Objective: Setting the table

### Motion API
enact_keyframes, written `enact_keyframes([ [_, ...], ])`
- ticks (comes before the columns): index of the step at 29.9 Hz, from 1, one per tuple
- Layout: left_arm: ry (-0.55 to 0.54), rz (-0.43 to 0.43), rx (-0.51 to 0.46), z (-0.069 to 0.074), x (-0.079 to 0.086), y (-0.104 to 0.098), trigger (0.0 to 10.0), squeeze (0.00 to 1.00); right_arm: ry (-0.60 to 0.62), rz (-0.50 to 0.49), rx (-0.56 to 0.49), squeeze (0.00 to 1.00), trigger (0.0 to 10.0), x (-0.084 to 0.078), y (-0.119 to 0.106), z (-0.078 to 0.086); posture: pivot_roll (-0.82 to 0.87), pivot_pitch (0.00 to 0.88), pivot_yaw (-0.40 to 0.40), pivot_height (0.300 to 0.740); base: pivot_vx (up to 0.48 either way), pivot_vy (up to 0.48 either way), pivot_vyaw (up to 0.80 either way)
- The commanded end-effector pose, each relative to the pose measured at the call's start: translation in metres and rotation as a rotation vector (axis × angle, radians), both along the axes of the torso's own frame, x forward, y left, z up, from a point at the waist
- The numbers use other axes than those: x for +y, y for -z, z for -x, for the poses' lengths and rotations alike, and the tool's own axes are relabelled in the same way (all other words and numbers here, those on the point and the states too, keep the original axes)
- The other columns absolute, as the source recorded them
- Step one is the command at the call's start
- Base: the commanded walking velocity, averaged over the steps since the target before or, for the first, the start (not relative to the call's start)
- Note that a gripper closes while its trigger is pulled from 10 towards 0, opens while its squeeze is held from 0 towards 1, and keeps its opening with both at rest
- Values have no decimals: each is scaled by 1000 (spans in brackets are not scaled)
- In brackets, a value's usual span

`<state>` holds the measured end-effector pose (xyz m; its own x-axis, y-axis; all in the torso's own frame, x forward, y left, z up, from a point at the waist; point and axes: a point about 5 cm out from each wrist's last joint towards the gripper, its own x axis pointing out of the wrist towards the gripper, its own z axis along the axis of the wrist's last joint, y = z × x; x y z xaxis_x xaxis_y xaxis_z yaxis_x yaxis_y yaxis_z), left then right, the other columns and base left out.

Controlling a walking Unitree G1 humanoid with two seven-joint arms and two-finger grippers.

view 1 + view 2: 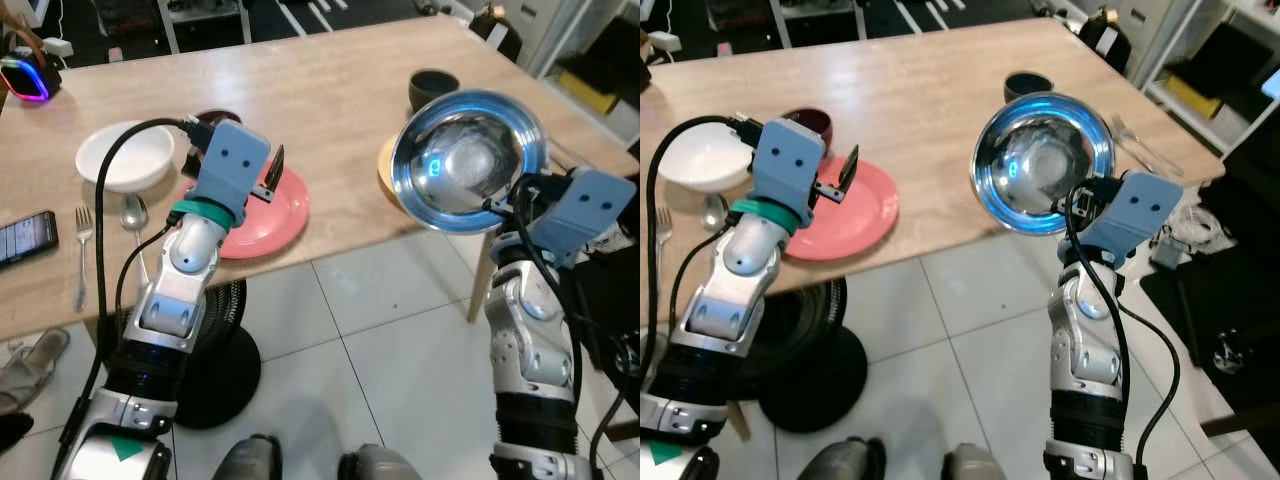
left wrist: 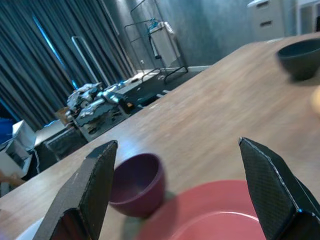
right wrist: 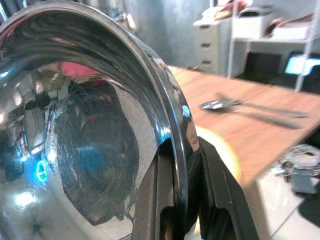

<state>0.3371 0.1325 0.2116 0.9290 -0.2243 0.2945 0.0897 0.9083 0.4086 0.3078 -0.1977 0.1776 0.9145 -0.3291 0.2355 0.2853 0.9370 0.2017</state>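
Observation:
My right gripper (image 3: 182, 165) is shut on the rim of a shiny steel bowl (image 1: 470, 160), held tilted in the air off the table's near right corner. Below it a yellow plate (image 1: 384, 172) lies on the wooden table (image 1: 330, 90). My left gripper (image 2: 180, 195) hovers open and holds nothing. One black finger (image 1: 273, 172) hangs over the pink plate (image 1: 275, 215) near the front edge. A maroon bowl (image 2: 137, 182) stands just beyond that plate. A white bowl (image 1: 125, 155), a fork (image 1: 82, 250) and a spoon (image 1: 133, 215) lie to the left.
A dark bowl (image 1: 433, 88) stands at the far right, with another spoon and fork (image 3: 250, 106) near the right edge. A phone (image 1: 25, 238) and a glowing speaker (image 1: 28, 80) sit at the left. A black round base (image 1: 215, 370) stands on the tiled floor under the table.

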Motion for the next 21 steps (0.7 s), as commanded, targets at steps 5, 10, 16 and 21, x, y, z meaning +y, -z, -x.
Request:
enact_keyframes([
  [5,0,2,15,0,-2,4,10000,0,-10,28,-24,0,10000,-1,-5,1,17,9,51,740,378,0,0],
  [10,11,-6,16,2,-3,5,10000,0,-28,42,-28,0,10000,2,-6,1,18,9,48,740,0,0,0],
  [16,14,-6,15,3,-3,6,10000,0,-42,53,-29,0,10000,5,-6,0,19,8,44,740,0,0,0],
  [21,16,-3,13,4,-3,6,10000,0,-63,70,-34,0,10000,9,-7,-1,20,6,44,740,0,0,0],
])
